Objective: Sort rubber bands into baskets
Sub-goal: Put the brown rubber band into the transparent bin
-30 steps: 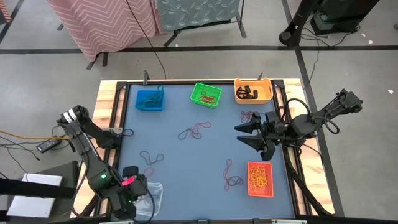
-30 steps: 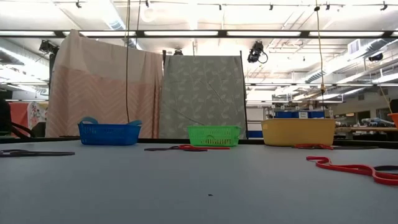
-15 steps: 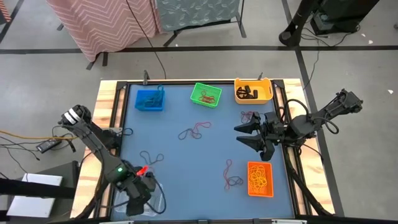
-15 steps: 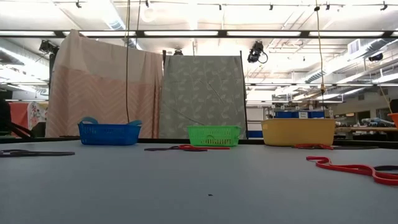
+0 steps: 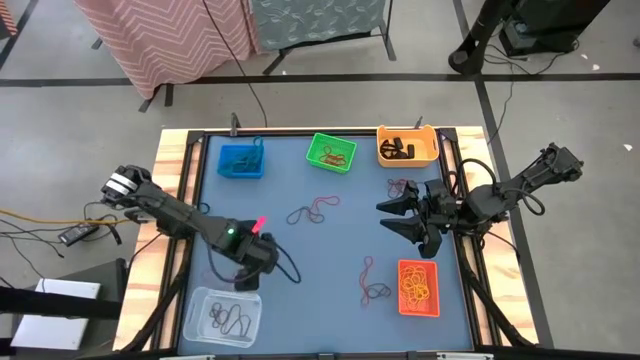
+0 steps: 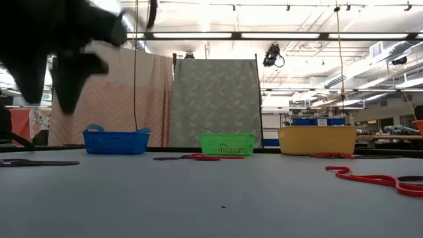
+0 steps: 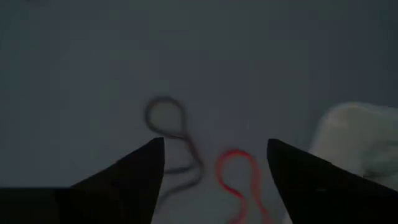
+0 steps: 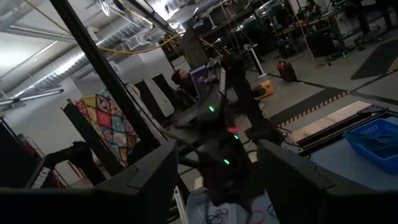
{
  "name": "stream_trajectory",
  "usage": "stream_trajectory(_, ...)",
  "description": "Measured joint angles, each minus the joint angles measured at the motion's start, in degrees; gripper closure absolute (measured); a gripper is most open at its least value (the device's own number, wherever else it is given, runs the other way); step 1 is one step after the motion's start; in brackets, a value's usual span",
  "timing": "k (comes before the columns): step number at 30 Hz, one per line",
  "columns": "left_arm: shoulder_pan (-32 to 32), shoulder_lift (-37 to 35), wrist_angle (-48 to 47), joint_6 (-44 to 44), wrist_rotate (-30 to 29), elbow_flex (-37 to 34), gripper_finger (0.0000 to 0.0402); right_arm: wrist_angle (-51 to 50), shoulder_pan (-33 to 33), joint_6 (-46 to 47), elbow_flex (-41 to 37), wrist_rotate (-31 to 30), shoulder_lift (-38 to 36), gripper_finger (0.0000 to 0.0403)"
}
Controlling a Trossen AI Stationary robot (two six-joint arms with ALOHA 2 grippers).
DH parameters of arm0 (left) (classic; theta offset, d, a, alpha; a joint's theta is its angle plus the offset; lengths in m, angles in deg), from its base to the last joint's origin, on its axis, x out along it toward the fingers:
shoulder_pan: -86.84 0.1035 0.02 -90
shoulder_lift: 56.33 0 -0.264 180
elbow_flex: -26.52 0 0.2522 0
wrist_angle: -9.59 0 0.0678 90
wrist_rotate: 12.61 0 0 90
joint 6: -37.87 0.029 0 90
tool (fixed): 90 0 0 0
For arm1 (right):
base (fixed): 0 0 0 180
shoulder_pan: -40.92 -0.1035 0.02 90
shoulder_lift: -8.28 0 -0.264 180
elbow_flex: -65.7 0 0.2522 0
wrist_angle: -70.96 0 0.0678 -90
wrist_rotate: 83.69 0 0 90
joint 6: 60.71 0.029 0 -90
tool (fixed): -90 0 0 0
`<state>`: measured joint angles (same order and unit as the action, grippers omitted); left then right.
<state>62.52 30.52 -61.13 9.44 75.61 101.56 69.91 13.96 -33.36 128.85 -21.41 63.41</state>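
Note:
My left gripper (image 5: 247,274) (image 7: 214,143) points down, open, just above the blue mat. A dark rubber band (image 7: 166,118) and a red one (image 7: 236,175) lie flat on the mat beneath the gap between its fingers. The clear white basket (image 5: 222,315) stands near it at the near left with dark bands inside. More bands lie loose at mid-table (image 5: 314,210), at the near right (image 5: 370,285) and at the far right (image 5: 402,187). My right gripper (image 5: 383,216) (image 8: 217,149) waits open and level above the right side.
The blue basket (image 5: 240,160), the green basket (image 5: 331,152) and the yellow-orange basket (image 5: 407,146) stand along the far edge. The red-orange basket (image 5: 418,287), holding orange bands, sits at the near right. A black rail frame (image 5: 172,170) borders the mat.
My left gripper has swung from above the clear white basket toward the far edge and a little to the right. It has sunk over the dark and red bands and now shows in the low view. Dark bands now show in the basket where it stood.

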Motion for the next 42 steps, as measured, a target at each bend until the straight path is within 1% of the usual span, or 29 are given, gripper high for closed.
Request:
stream_trajectory(4,2.39,0.02,7.09,0.82,-2.16,-8.69,0.0115,0.02,0.02,-0.21,0.0,-1.44,0.04,0.0172)
stream_trajectory(6,3.3,0.02,9.37,-0.4,-4.44,-11.94,0.0116,0.0,0.02,-0.26,0.0,-1.65,0.07,0.0172)
stream_trajectory(8,4.03,0.02,11.34,-1.8,-5.46,-14.6,0.0117,0.02,0.02,-0.26,0.0,-1.74,0.07,0.0172)
stream_trajectory(12,4.52,0.0,17.12,-1.95,-4.0,-17.99,0.0117,0.02,0.02,-0.3,0.0,-1.79,0.07,0.0172)
stream_trajectory(17,4.52,-0.28,21.58,-2.25,-3.99,-20.09,0.0121,0.0,0.02,-0.3,0.0,-1.82,0.09,0.0172)
stream_trajectory(19,4.47,-0.25,21.55,-2.66,-4.78,-20.26,0.0135,-0.01,0.03,-0.3,0.0,-1.82,0.09,0.0172)
stream_trajectory(20,4.45,-0.22,21.38,-2.79,-4.96,-20.26,0.015,-0.02,0.03,-0.3,0.0,-1.81,0.09,0.0172)
stream_trajectory(22,4.44,-0.2,21.21,-3.03,-5.07,-20.26,0.0197,-0.02,0.02,-0.33,0.0,-1.82,0.09,0.0172)
stream_trajectory(23,4.44,-0.17,21.25,-3.09,-5.13,-20.26,0.023,-0.02,0.03,-0.38,0.0,-1.79,0.09,0.0172)
stream_trajectory(26,4.44,-0.05,21.5,-3.7,-6.02,-19.42,0.0357,-0.06,0.03,-0.5,0.0,-1.79,0.09,0.0172)
stream_trajectory(27,4.45,0.04,21.33,-4.02,-6.47,-18.92,0.0377,-0.09,0.02,-0.5,0.0,-1.79,0.09,0.0172)
stream_trajectory(30,4.58,0.31,18.99,-3.81,-9.43,-16.0,0.0395,-0.19,0.02,-0.53,0.0,-1.79,0.1,0.0172)
stream_trajectory(33,5.06,-0.47,16.06,-1.4,-12.63,-11.87,0.0398,-0.32,0.04,-1.38,0.0,-1.79,0.11,0.0172)
stream_trajectory(38,8.54,-2.25,17.55,3.7,-17.74,-5.09,0.04,0.43,0.87,-1.9,0.0,-1.8,0.11,0.0172)
stream_trajectory(40,10.25,-2.29,19.07,6.55,-17.77,-2.38,0.04,1.23,1.29,-1.85,0.0,-1.79,0.11,0.0172)
stream_trajectory(42,11.11,-2.29,21.27,9.91,-15.09,0.72,0.04,1.83,1.35,-1.83,0.0,-1.84,0.11,0.0172)
